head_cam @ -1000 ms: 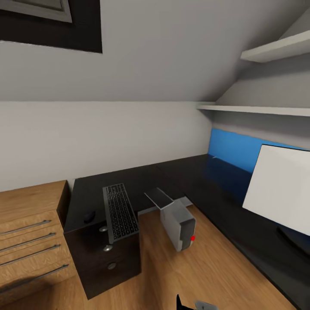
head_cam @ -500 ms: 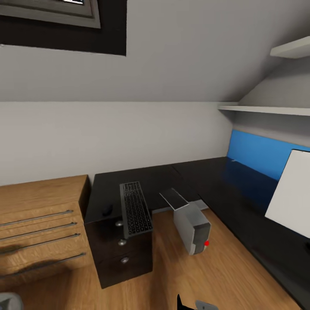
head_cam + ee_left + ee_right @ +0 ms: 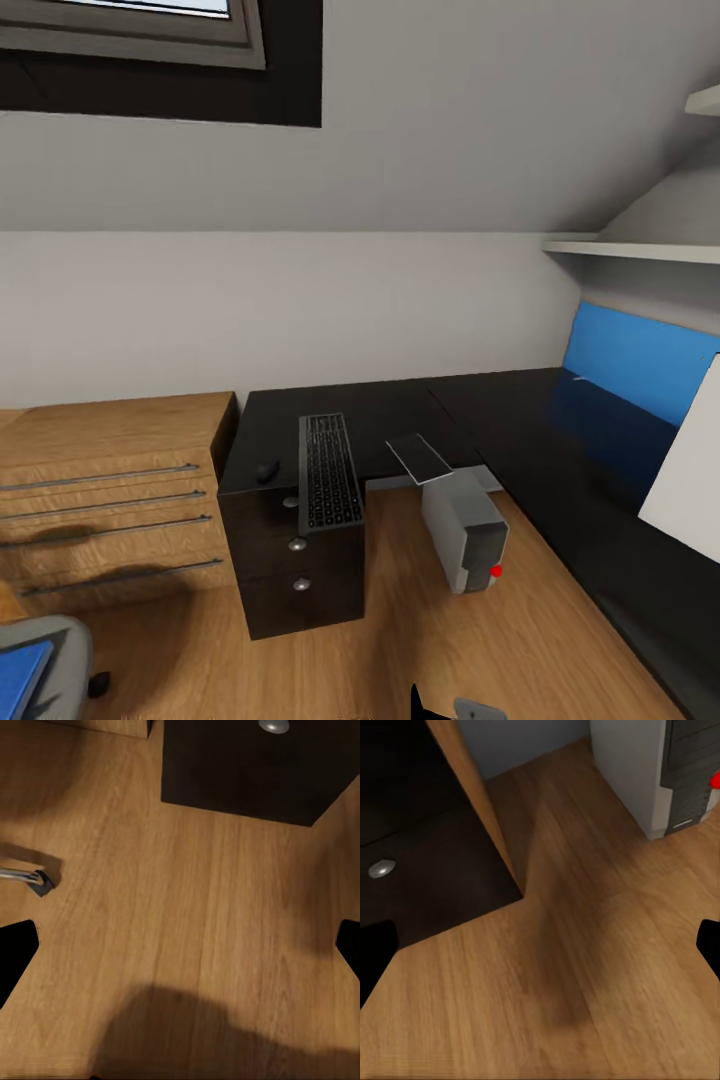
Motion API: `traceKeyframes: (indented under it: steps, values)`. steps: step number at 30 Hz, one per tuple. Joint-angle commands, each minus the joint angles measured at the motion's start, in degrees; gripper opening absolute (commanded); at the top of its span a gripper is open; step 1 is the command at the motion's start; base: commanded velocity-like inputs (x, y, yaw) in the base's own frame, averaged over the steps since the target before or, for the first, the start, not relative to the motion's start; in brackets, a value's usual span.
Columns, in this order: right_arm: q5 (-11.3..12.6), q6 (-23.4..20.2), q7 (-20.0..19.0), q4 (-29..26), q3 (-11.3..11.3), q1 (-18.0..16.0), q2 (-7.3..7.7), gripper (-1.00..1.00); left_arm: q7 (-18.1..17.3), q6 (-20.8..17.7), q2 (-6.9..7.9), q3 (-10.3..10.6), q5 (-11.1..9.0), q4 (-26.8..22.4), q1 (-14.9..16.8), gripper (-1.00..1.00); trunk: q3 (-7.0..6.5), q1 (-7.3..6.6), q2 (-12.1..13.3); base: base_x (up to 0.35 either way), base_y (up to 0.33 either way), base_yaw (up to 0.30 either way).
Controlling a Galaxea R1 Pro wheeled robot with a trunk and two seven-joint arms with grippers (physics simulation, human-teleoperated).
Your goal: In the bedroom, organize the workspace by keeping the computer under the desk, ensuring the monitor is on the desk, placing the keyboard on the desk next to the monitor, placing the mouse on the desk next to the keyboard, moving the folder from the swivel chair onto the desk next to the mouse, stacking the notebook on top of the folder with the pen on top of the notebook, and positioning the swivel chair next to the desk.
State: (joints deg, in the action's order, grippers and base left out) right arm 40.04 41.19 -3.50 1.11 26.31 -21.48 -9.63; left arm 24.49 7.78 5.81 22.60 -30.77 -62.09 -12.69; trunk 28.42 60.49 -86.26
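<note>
Right wrist view: computer [image 3: 660, 772] stands beyond the parted jaws

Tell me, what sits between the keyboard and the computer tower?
In the head view, a small grey flat panel lies between the keyboard and the computer, at the desk's inner edge.

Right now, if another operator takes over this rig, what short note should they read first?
Left gripper and right gripper: jaws open, empty, both over bare wood floor.
Keyboard lies on the black desk, overhanging its front edge above the drawers. A small dark thing, probably the mouse, sits to its left.
Computer stands on the floor in the desk's inner corner, partly under the top.
Monitor is on the desk at the right, cut off by the frame.
Chair with the blue folder on its seat is at the lower left.
Left: the keyboard and mouse are far from the monitor; the folder needs moving; then place the chair.
</note>
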Motion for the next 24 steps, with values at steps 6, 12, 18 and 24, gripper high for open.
traceKeyframes:
  steps: [6, 12, 18, 24]
  values:
    - [0.52, 0.21, -0.37, 0.12, 0.32, -0.05, -0.04, 1.0, 0.28, 0.39, 0.08, 0.25, -0.61, -0.05, 0.03, 1.0, 0.44, 0.0, -0.03, -0.002, -0.009, 0.197]
    - [0.49, 0.21, -0.37, 0.12, 0.32, -0.05, -0.04, 1.0, 0.23, 0.34, 0.08, 0.25, -0.61, -0.05, 0.03, 1.0, 0.84, 0.0, -0.03, -0.021, -0.033, 0.194]
    - [0.51, 0.21, -0.37, 0.12, 0.25, -0.05, 0.08, 1.0, 0.24, 0.31, 0.11, 0.25, -0.53, -0.05, 0.03, 1.0, 1.24, 0.0, -0.03, -0.193, -0.216, 0.194]
    - [0.51, 0.17, -0.37, 0.12, 0.31, -0.05, 0.65, 1.0, 0.27, 0.3, 0.16, 0.25, -0.46, -0.05, 0.03, 1.0, 1.53, 0.0, -0.03, -0.236, -0.245, 0.14]
